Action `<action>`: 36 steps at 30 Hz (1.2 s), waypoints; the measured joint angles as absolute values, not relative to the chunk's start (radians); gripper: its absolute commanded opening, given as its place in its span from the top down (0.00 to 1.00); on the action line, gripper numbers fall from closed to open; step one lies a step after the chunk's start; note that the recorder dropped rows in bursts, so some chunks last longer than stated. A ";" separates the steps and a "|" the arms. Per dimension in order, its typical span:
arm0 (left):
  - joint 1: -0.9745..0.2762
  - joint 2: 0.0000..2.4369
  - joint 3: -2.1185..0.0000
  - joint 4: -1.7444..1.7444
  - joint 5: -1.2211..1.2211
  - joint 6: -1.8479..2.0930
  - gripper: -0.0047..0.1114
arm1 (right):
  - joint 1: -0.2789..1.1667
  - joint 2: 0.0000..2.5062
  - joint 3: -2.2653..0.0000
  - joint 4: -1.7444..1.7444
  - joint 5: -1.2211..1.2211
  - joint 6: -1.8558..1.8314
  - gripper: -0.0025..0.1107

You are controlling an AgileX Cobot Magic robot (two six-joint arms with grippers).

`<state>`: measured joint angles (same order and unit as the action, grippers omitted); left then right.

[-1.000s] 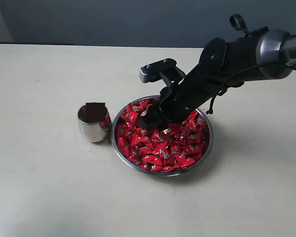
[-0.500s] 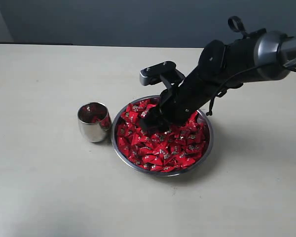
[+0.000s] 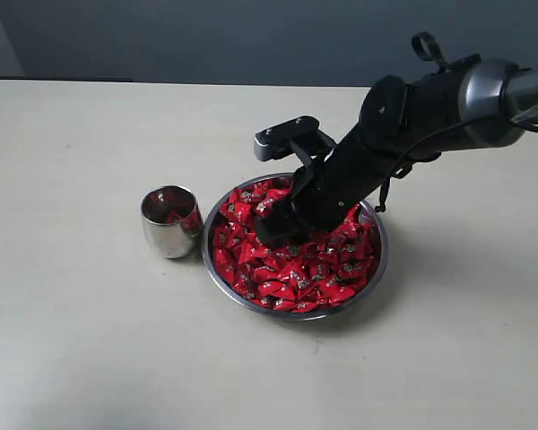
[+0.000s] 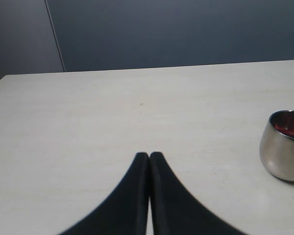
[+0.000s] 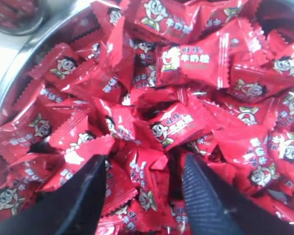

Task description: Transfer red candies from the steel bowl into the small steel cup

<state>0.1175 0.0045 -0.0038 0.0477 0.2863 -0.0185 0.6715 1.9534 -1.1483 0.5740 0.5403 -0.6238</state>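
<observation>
Pale table [image 3: 90,340], dark blue-grey wall [image 3: 206,36]

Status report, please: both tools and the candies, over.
Right tool open, tips among the red candies in the steel bowl. Left tool shut, holding nothing. Small steel cup beside bowl, some candies inside. Path clear.

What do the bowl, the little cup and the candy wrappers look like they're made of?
Steel bowl: looks like polished stainless steel; its wall mirrors the red wrappers.
Small steel cup: the same mirror-bright metal, with reflections on its rounded body.
Red candies: glossy red film wrappers, probably plastic or foil-lined, with crimped zigzag ends and printed cartoon faces.
</observation>
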 measured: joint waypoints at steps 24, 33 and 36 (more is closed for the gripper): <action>0.118 0.004 -0.004 0.048 0.286 -0.018 0.96 | 0.671 1.980 -1.148 0.558 0.549 -0.609 0.56; 0.118 0.004 -0.004 0.048 0.286 -0.018 0.96 | 0.671 1.980 -1.148 0.550 0.528 -0.609 0.56; 0.118 0.004 -0.004 0.048 0.286 -0.018 0.96 | 0.671 1.980 -1.148 0.545 0.528 -0.606 0.56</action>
<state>0.1175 0.0045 -0.0038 0.0477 0.2863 -0.0185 0.6715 1.9803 -1.1483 0.5454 0.5279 -0.6061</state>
